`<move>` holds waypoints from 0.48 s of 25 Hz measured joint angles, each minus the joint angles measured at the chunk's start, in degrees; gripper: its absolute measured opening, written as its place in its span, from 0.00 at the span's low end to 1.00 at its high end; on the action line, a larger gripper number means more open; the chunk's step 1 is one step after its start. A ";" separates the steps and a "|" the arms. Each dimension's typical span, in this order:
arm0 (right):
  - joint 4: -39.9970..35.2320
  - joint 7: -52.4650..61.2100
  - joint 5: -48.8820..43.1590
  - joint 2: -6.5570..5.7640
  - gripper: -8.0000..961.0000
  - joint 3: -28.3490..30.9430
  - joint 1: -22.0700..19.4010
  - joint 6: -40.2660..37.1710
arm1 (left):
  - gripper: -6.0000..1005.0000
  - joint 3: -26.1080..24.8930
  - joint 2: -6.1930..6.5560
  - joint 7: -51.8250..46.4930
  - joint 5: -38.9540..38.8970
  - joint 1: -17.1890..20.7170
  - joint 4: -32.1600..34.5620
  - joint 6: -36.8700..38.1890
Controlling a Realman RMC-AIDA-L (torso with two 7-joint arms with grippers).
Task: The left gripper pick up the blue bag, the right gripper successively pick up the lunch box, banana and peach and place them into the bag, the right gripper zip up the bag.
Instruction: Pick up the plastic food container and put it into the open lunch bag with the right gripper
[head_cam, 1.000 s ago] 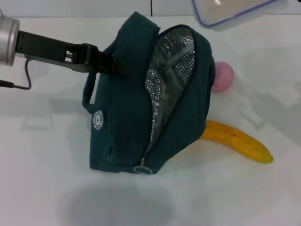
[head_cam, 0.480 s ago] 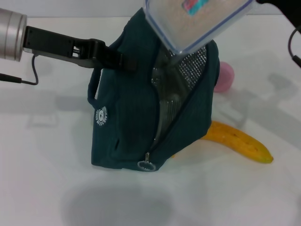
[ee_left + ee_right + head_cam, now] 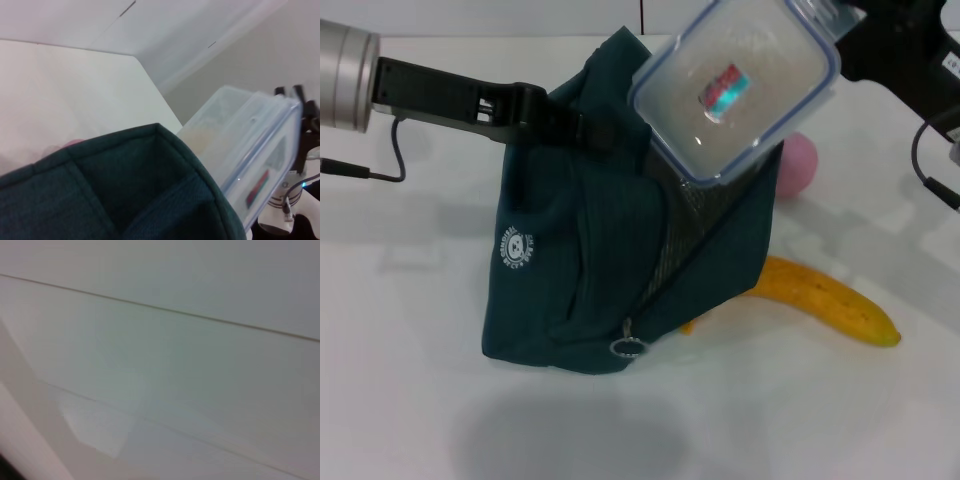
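Observation:
The blue bag (image 3: 580, 270) stands tilted on the white table, its foil-lined mouth facing up and right. My left gripper (image 3: 568, 124) is shut on the bag's top edge. The lunch box (image 3: 735, 90) hangs tilted over the bag's mouth, lid and sticker facing the head camera, its lower corner at the opening. My right gripper (image 3: 842, 22) is shut on the box's upper corner. The peach (image 3: 796, 164) lies behind the bag, and the banana (image 3: 825, 302) lies to the bag's right. The left wrist view shows the bag's rim (image 3: 125, 190) and the lunch box (image 3: 250, 150) close by.
The zipper's ring pull (image 3: 627, 348) hangs at the bag's lower front. A black cable (image 3: 365, 172) trails from the left arm over the table. The right wrist view shows only pale wall and table surface.
The lunch box came down from the top edge and turned its lid toward the camera, now over the bag's mouth. The bag's base slid left and it leans more.

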 joint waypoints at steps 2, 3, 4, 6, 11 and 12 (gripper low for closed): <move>-0.08 -0.37 0.07 0.00 0.10 -0.17 -0.72 0.45 | 0.04 -0.09 0.00 0.07 -0.13 0.11 0.00 0.00; -0.16 -0.52 0.07 0.00 0.10 -0.17 -0.93 0.54 | 0.04 -0.09 0.00 0.07 -0.13 0.11 0.00 0.00; -0.22 -0.67 0.01 0.00 0.10 -0.23 -1.11 0.62 | 0.04 -0.11 0.00 0.08 -0.20 0.11 0.00 0.00; -0.22 -0.90 -0.23 0.00 0.10 -0.74 -1.06 0.95 | 0.04 -0.12 -0.06 0.09 -0.35 0.06 0.00 0.00; -2.19 -0.99 -0.29 0.01 0.09 -5.52 -0.20 5.68 | 0.05 -0.13 -0.19 0.44 -0.42 -0.45 -1.62 0.00; -3.03 -1.00 -0.23 0.01 0.09 -6.87 -0.18 7.05 | 0.05 -0.15 -0.15 0.62 -0.42 -0.68 -2.28 0.00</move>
